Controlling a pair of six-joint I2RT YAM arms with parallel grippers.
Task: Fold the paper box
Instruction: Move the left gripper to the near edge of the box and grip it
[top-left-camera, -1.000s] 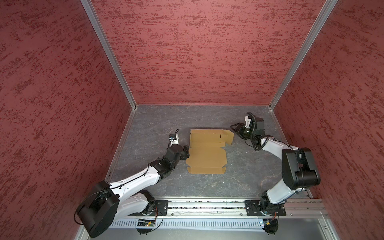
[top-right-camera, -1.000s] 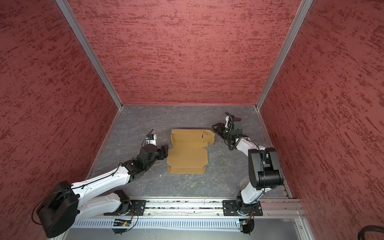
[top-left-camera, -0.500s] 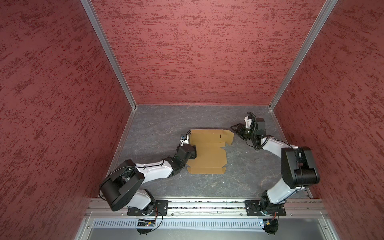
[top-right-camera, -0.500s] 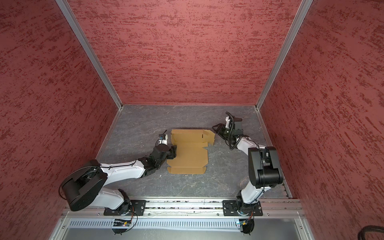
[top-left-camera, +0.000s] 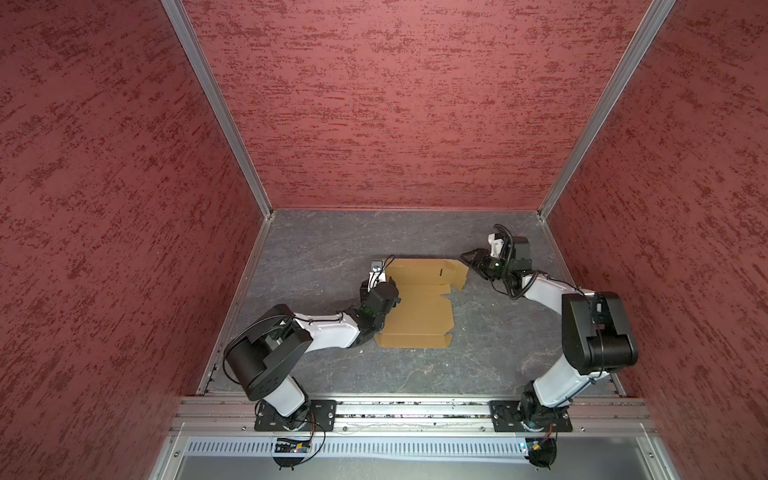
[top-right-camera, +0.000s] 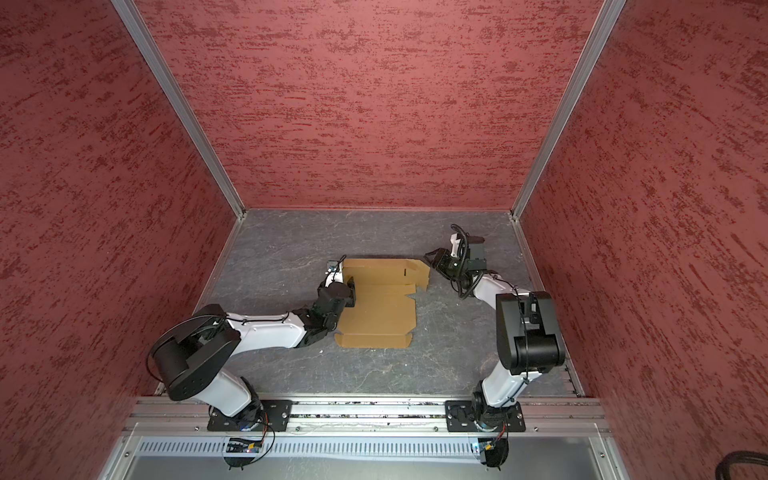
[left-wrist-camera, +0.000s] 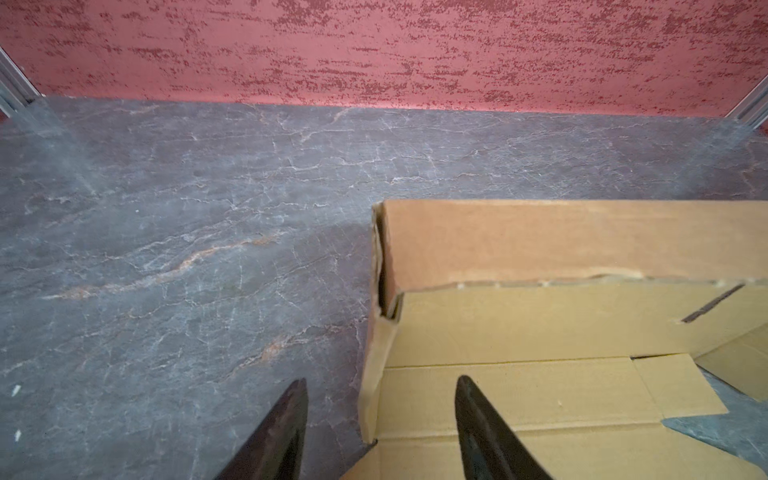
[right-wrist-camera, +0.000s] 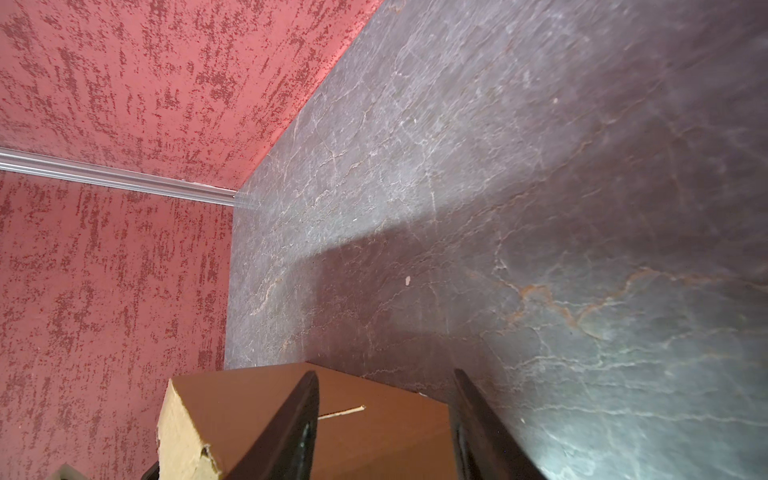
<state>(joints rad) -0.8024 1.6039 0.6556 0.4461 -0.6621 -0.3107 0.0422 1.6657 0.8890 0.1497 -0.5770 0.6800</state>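
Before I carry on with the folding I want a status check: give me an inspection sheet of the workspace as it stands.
Surface: grey stone-pattern tabletop, flat.
Job's things: paper box partly folded; far wall and left side flap raised, near panel flat.
Clutter: a few pale crumbs.
Grippers: left gripper open, straddling the left side flap; right gripper jaws apart at the far right corner flap.
Cables: black cable loops at the right wrist, off the box.
Surroundings: red textured walls; aluminium rail in front.
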